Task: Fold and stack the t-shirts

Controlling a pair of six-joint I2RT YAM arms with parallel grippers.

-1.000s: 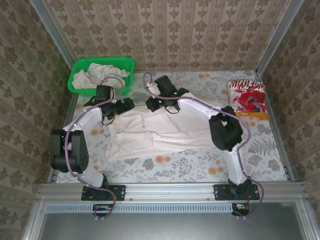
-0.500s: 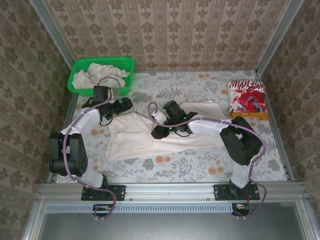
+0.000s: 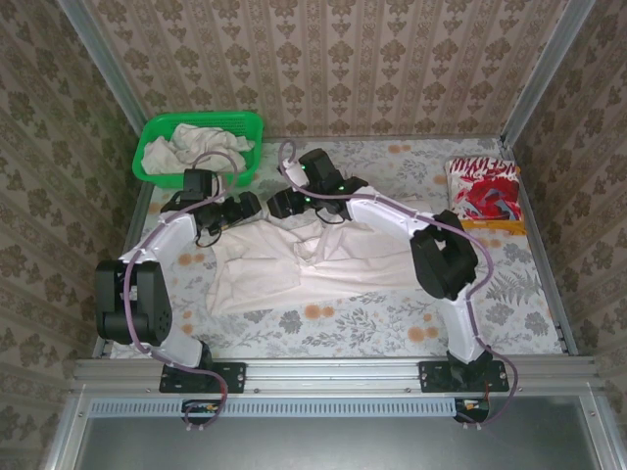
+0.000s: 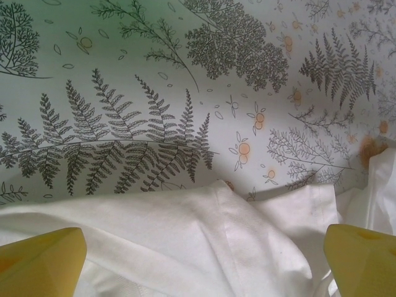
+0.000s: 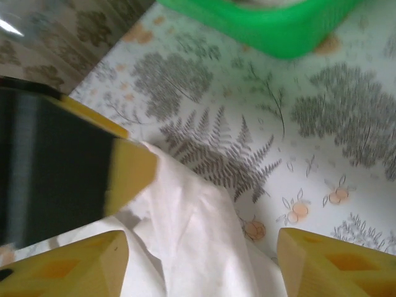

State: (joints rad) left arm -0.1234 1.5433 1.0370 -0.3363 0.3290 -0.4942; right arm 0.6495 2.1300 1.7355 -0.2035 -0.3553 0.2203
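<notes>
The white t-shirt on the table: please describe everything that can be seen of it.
The white t-shirt is soft off-white cloth, partly folded and rumpled, on the fern-printed tablecloth between the arms. Its near part lies flat; its far edge is bunched. The left gripper and right gripper, both open, are over that edge; contact unclear.

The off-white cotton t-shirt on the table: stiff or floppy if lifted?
Probably floppy: the off-white cotton t-shirt lies in soft creases and folds, so a lifted corner would likely drape. It looks thin, so probably light. Pushed across the fern-printed tablecloth, it would likely bunch up rather than slide.
</notes>
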